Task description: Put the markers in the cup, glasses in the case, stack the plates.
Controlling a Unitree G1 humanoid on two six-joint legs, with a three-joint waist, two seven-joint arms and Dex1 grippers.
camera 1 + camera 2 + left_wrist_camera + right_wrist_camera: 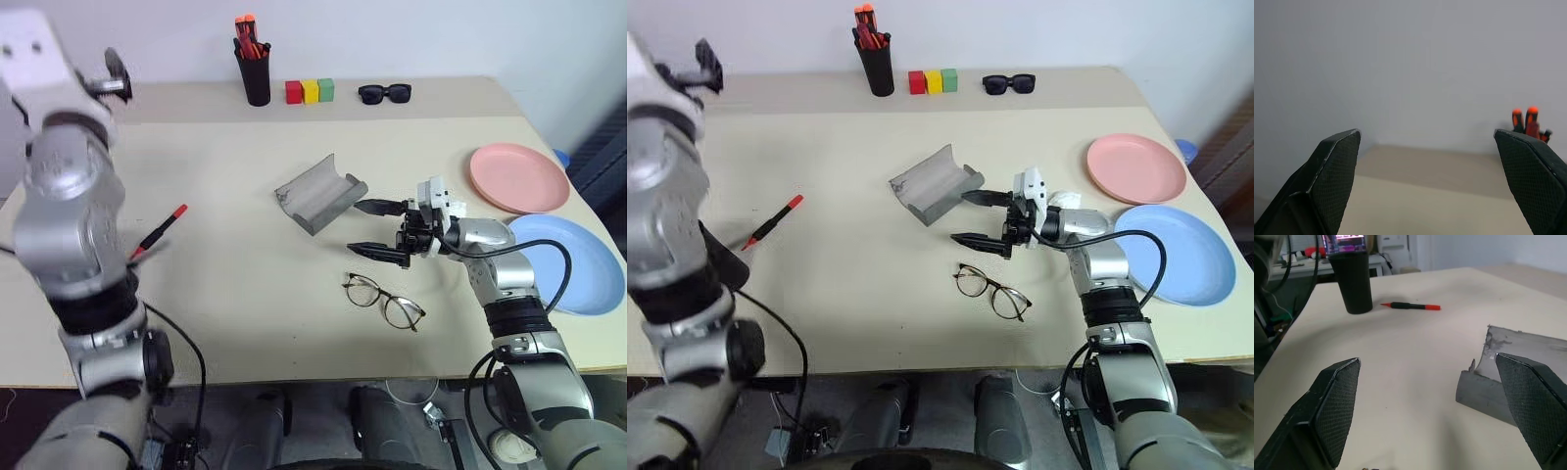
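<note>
Your glasses [383, 302] lie near you on the worktop [245, 294], just nearer than your right tool [380, 231]. Their long side runs left to right, a bit slanted. That tool is wide apart and holds nothing, pointing left. Your right arm is the closer one, so I think it should drop down onto them. The open case [320, 193] sits just past the tool. Your left tool [1430, 186] is apart too, up high. Far left lies a marker [163, 228].
</note>
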